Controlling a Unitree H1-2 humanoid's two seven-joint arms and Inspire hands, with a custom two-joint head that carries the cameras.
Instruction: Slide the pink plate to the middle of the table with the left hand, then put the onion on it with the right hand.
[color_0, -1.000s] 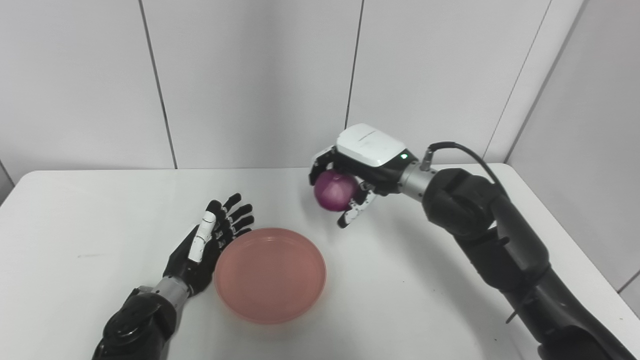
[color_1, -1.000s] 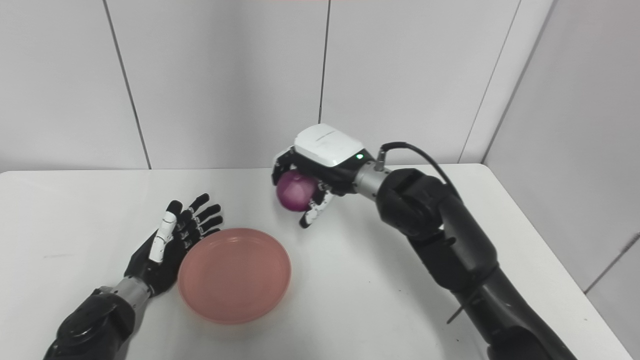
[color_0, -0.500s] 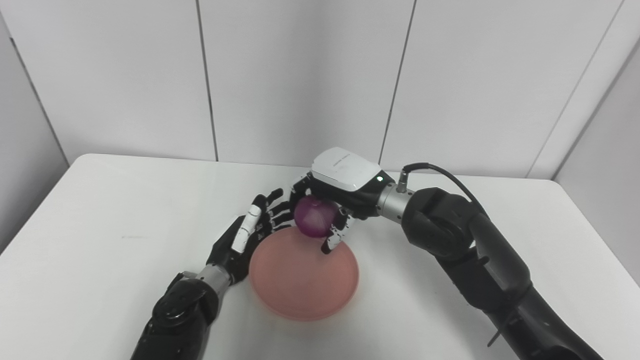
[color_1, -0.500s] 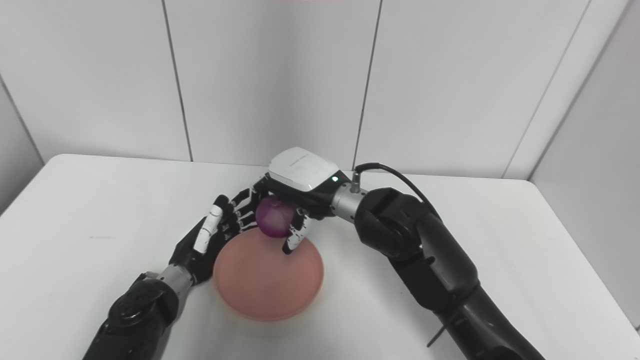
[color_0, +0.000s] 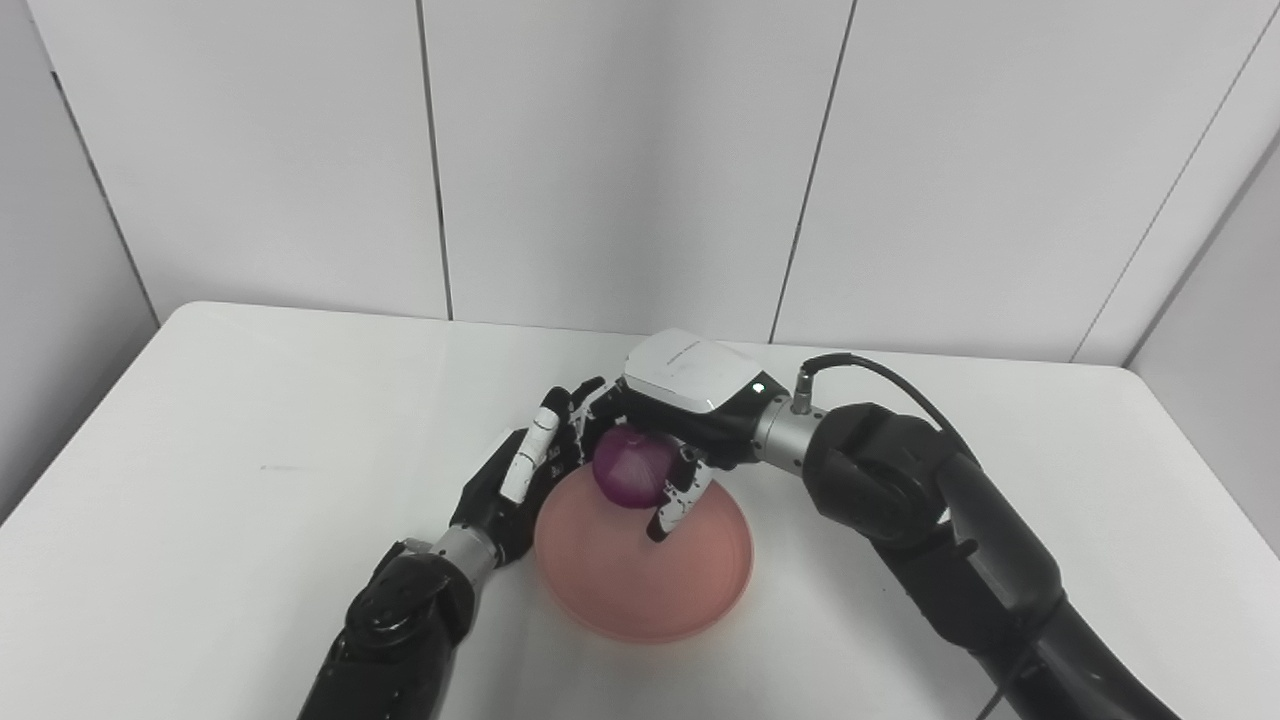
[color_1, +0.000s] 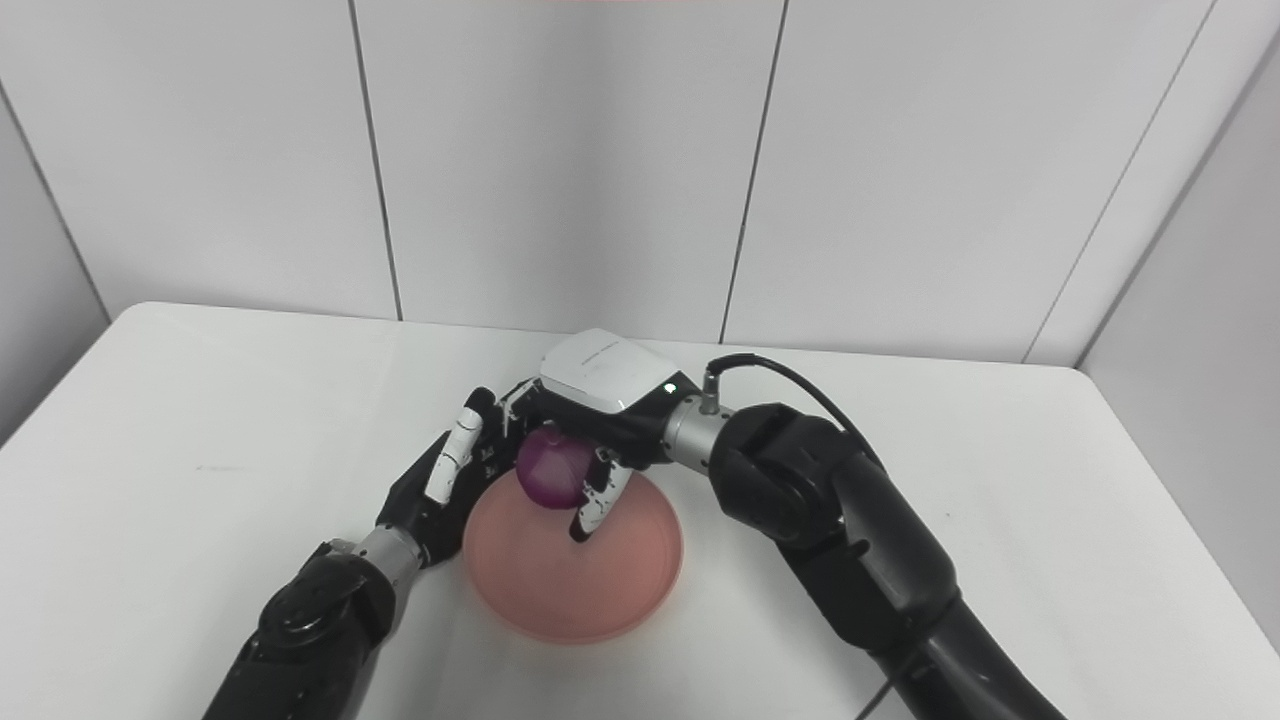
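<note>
Head-camera pair, one scene. A white table (color_0: 250, 480) with rounded corners fills the lower field; its matte top shows a faint dark mark near the left side. Behind it stands a wall of pale grey panels (color_0: 620, 150) divided by thin dark vertical seams, with further panels angling in at both sides.

The pink plate (color_0: 645, 580) lies flat near the middle of the table. The right hand (color_0: 675, 440), white-backed and reaching in from the right, is clamped around the purple onion (color_0: 630, 478), which hangs over the far part of the plate; whether the onion touches the plate cannot be told. A green light glows at the wrist, where a black cable (color_0: 880, 375) loops out.

The left hand (color_0: 525, 470) rests at the plate's left rim, fingers spread apart and extended, holding nothing, its fingertips close beside the onion and the right hand.
</note>
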